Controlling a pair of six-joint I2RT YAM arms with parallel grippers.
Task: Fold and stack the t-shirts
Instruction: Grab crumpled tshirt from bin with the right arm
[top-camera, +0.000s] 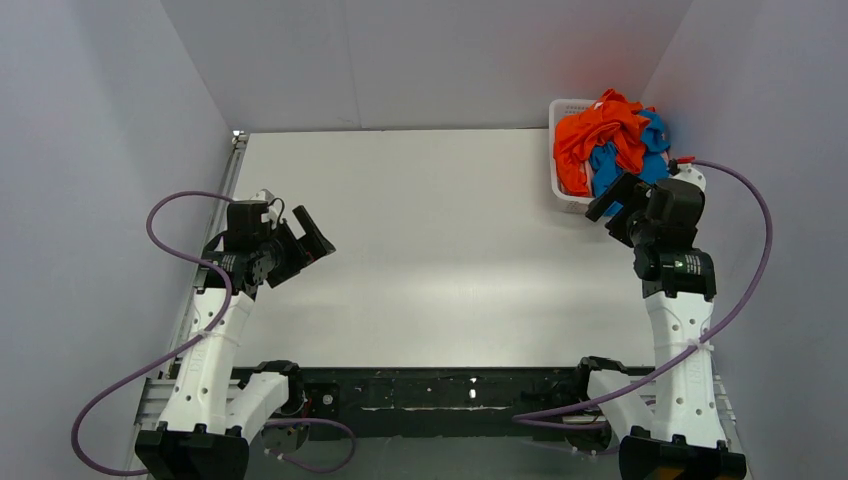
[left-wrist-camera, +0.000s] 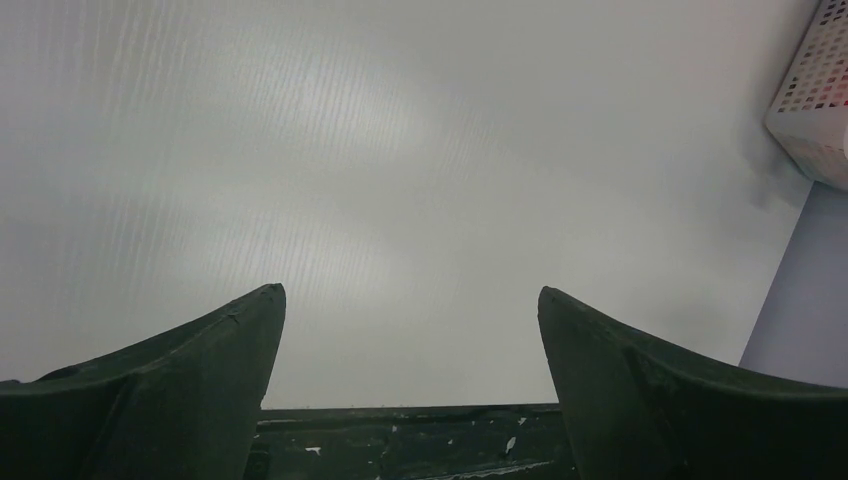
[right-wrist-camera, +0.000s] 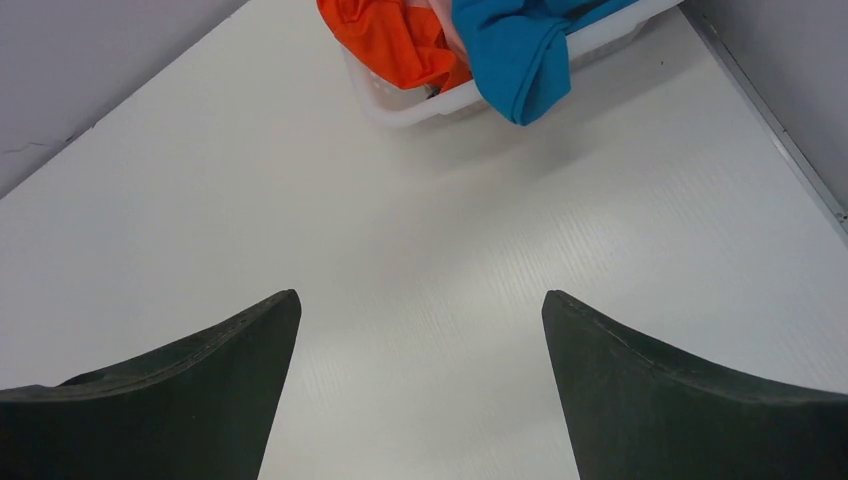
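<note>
The t-shirts lie crumpled together in a white slotted basket (top-camera: 558, 185) at the table's far right corner. A bright orange-red t-shirt (top-camera: 590, 135) is heaped on top, and a bright blue t-shirt (top-camera: 604, 165) hangs over the near rim. In the right wrist view the orange-red t-shirt (right-wrist-camera: 390, 40) and the blue t-shirt (right-wrist-camera: 515, 55) spill over the basket's rim (right-wrist-camera: 420, 105). My right gripper (top-camera: 612, 200) hovers open just in front of the basket, its jaws (right-wrist-camera: 420, 295) wide apart and empty. My left gripper (top-camera: 312, 243) is open over the table's left side, far from the shirts, with nothing between its jaws (left-wrist-camera: 410, 290).
The white table (top-camera: 440, 250) is enclosed by grey walls on the left, back and right. A corner of the basket (left-wrist-camera: 815, 100) shows at the top right of the left wrist view. The black base rail (top-camera: 440, 390) runs along the near edge.
</note>
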